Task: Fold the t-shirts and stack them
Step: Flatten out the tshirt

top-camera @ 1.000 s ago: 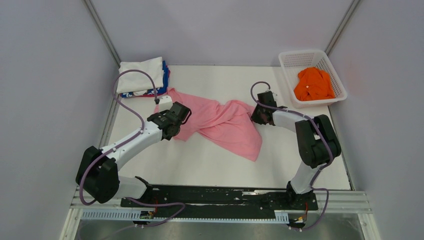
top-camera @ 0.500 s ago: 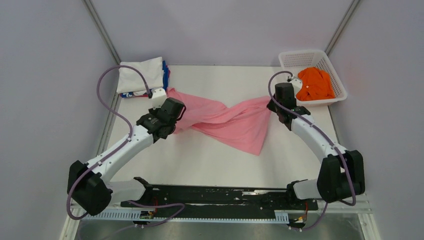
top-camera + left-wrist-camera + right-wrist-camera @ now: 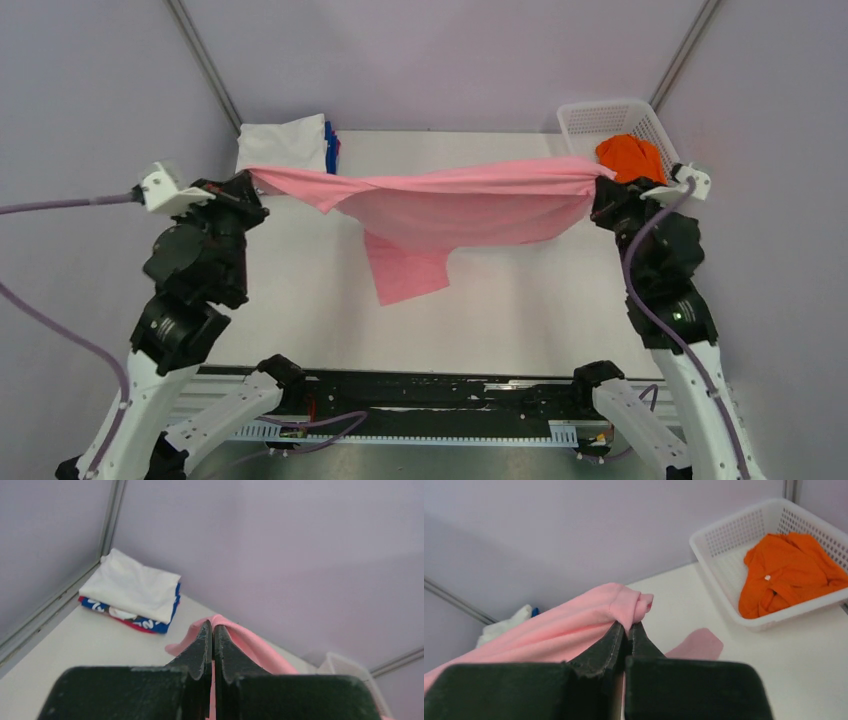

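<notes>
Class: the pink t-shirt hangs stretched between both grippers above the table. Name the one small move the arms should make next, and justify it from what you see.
Probably lower both arms together, keeping the cloth taut, to lay it flat. The left gripper and right gripper are each shut on an end of the pink t-shirt, which sags mid-air, a flap dangling over the table.

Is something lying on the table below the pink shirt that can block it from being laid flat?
Nothing visible does. The pink t-shirt hangs stretched between the left gripper and right gripper, and the table below it looks bare where visible. The folded stack and the basket stand in the far corners.
</notes>
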{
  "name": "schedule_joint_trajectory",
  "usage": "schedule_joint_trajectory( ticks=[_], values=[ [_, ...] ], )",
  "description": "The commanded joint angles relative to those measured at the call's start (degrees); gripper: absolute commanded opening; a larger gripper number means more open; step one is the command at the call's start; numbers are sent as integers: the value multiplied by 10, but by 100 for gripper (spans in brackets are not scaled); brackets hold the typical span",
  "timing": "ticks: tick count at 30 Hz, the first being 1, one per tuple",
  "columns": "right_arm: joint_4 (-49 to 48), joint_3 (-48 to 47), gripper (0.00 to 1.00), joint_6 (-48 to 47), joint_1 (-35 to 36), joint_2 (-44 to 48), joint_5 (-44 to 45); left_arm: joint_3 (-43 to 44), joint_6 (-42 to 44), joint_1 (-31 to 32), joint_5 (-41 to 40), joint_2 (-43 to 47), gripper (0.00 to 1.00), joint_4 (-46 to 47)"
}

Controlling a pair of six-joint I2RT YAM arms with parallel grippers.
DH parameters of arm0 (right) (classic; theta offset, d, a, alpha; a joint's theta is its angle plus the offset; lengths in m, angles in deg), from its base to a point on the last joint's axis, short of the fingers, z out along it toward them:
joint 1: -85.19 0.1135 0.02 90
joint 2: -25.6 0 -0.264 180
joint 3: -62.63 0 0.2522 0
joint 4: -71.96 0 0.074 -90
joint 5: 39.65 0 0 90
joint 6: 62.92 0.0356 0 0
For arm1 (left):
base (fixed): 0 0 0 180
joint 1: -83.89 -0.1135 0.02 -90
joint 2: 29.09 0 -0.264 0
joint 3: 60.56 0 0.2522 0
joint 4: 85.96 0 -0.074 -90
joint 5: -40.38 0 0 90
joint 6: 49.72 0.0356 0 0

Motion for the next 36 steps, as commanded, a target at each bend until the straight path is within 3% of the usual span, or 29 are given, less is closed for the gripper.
schedule_joint_trajectory(
  ticks=[1, 5, 9, 14, 16, 18, 20, 21, 23, 25, 28, 36],
  values=[
    [15, -37, 0, -15, -4, 102, -41, 48, 56, -2, 32, 42, 0, 45],
    [42, -47, 0, 2, -4, 134, -80, 72, 62, -1, 44, 45, 0, 36],
    [79, -48, 0, 24, -4, 124, -61, 65, 58, -1, 27, 27, 0, 31],
    [116, 19, 2, 76, -4, 60, -27, -17, 21, -2, -67, -60, 0, 22],
    [123, 69, 4, 100, -5, 15, -16, -49, -36, -6, -88, -120, 0, -5],
    [131, 112, 12, 129, -9, -37, -1, -73, -99, -26, -77, -188, 0, -47],
    [135, 143, 28, 152, -21, -90, 7, -97, -131, -45, -45, -252, 0, -61],
    [136, 149, 43, 159, -29, -114, 7, -105, -133, -52, -12, -272, 0, -50],
    [135, 151, 82, 168, -39, -145, 7, -121, -137, -55, 22, -337, 0, -32],
    [134, 147, 97, 169, -39, -162, 9, -120, -139, -56, 32, -373, 0, -24],
    [118, 146, 100, 148, -39, -162, -14, -107, -139, -56, 30, -399, 0, -28],
    [18, 188, 99, 113, -39, -180, -195, -120, -124, -56, 40, -397, 0, 1]
  ],
)
